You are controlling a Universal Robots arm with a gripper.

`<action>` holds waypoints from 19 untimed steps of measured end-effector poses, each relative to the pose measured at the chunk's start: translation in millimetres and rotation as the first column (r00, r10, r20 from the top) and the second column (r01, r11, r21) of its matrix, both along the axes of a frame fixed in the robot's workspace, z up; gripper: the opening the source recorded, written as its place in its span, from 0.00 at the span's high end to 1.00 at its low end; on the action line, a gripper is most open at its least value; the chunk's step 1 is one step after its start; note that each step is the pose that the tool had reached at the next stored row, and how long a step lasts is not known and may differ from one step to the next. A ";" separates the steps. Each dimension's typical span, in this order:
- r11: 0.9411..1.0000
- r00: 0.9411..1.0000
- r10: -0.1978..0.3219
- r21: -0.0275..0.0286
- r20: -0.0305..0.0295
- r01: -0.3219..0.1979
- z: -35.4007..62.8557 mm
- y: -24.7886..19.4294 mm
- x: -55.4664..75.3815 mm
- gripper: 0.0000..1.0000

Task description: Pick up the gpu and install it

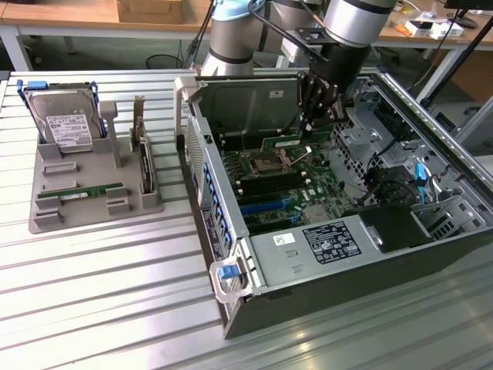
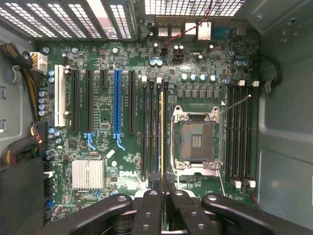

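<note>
Surface: ribbed metal surface [image 1: 115, 308] carrying everything, closest to where I stand.
Case: open computer case [image 1: 370, 277] lying on its side, with a blue latch [image 1: 227, 271] at its near corner.
Motherboard: green motherboard [image 1: 285, 193] [image 2: 107, 122] flat inside the case, with the bare CPU socket [image 1: 266, 162] [image 2: 196, 140] towards the far end.
Gpu: the gpu [image 1: 282, 141] [image 2: 162, 142] is inside the case, over the far part of the board. In the wrist view it is seen edge-on as a thin line running along the long dark slots just beside the socket. I cannot tell whether it touches a slot.
Gripper: the gripper [image 1: 317, 116] [image 2: 162, 188] reaches down into the case, and its black fingers [image 2: 146, 205] are clenched on the gpu's edge.
Arm: silver-grey arm [image 1: 354, 19] coming in from the far side.
Tray: grey tray [image 1: 46, 220] on the exterior view's left, well apart from the gripper. A silver hard drive [image 1: 69, 123] stands in blue rails at its back, a second green stick [image 1: 81, 191] lies flat, and a dark card [image 1: 143, 166] stands upright.
Beyond: wooden desks [image 1: 69, 15] at the back of the room.
</note>
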State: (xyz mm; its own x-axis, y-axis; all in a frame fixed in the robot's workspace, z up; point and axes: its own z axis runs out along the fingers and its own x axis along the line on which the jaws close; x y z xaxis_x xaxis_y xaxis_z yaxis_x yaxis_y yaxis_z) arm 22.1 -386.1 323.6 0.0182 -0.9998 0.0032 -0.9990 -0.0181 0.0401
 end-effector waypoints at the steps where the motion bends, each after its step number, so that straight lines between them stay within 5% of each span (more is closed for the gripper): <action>1: 1.000 1.000 0.000 0.000 0.000 0.000 -0.2 0.0 0.0 0.88; 19: 1.000 1.000 0.000 0.000 0.000 0.000 -4.6 0.0 0.0 0.88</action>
State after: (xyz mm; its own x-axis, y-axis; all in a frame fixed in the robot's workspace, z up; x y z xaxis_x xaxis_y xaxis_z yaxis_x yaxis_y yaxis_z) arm 22.1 -386.1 319.0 0.0182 -0.9998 0.0032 -0.9990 -0.0180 0.0400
